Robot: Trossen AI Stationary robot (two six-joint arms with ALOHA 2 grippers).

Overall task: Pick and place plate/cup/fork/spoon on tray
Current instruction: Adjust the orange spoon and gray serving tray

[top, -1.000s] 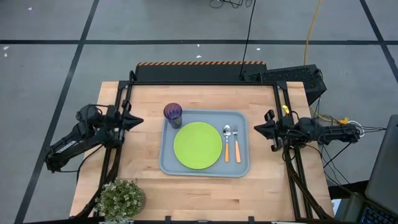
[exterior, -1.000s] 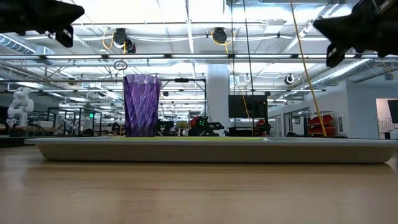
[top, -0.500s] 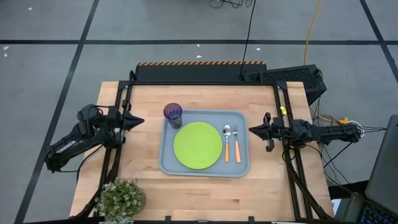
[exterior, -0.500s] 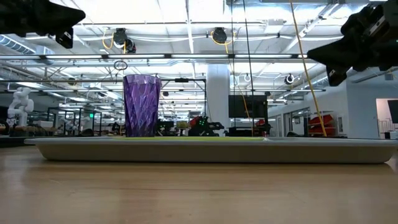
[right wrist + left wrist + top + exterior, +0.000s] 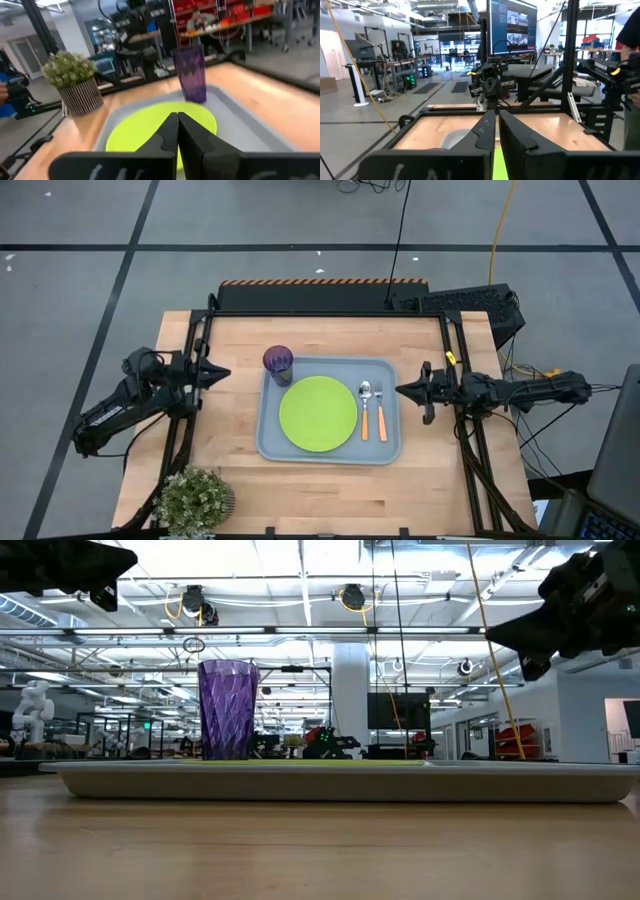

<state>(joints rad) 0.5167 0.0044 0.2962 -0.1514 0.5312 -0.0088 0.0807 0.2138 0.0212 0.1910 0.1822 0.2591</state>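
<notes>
tableware is all home: we see the tray (image 5: 330,448) mid-table carrying the plate (image 5: 318,413) at its centre, the cup (image 5: 278,364) in its far-left corner, and the spoon (image 5: 365,410) and fork (image 5: 379,410) side by side right of the plate. our right gripper (image 5: 402,390), jaws closed on nothing, has crept leftward to the tray's right rim over the past second; the left gripper (image 5: 222,373) waits closed and empty, unmoved. we judge nothing remains to place.

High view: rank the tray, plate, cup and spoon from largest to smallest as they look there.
1. The tray, the biggest outline.
2. The plate, lying inside the tray.
3 and 4. The cup and the spoon: unsure. The spoon looks longer, the cup's round top wider, so they stay unranked.
</notes>
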